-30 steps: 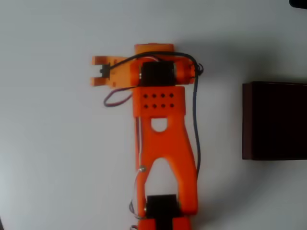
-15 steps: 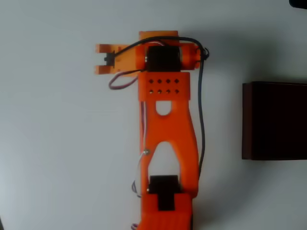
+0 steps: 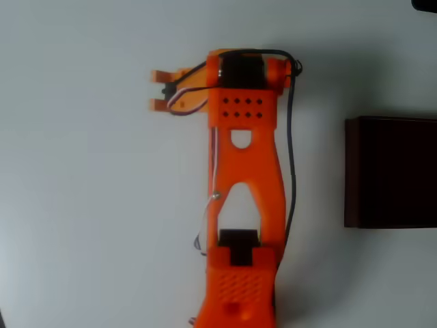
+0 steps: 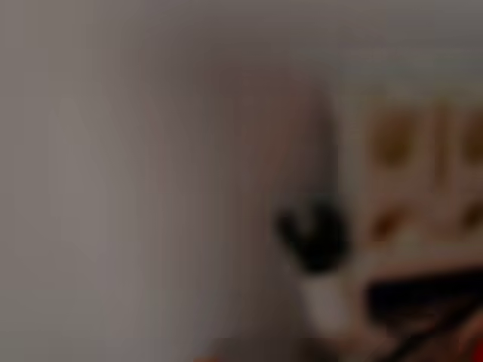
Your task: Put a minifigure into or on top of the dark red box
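Observation:
In the overhead view my orange gripper (image 3: 162, 89) points almost straight down under the top of the arm, well left of the dark red box (image 3: 390, 171). A small dark speck, the wrist camera, shows between the two orange prongs of its mount, and the gripper is part open. The wrist view is heavily blurred. There a dark blob with a white part below it, what looks like a plant in a white pot, sits in the background. The box lies at the right edge, partly cut off, with maroon walls and a near-black top.
The orange arm (image 3: 244, 178) runs up the middle of the white table (image 3: 82, 205) from the bottom edge. A black cable (image 3: 292, 157) loops along its right side. A dark object corner (image 3: 425, 4) shows at the top right.
The gripper has shifted right and slightly up the picture with the wrist camera still in its mount. More of the arm's lower part has come into view. The box has not moved.

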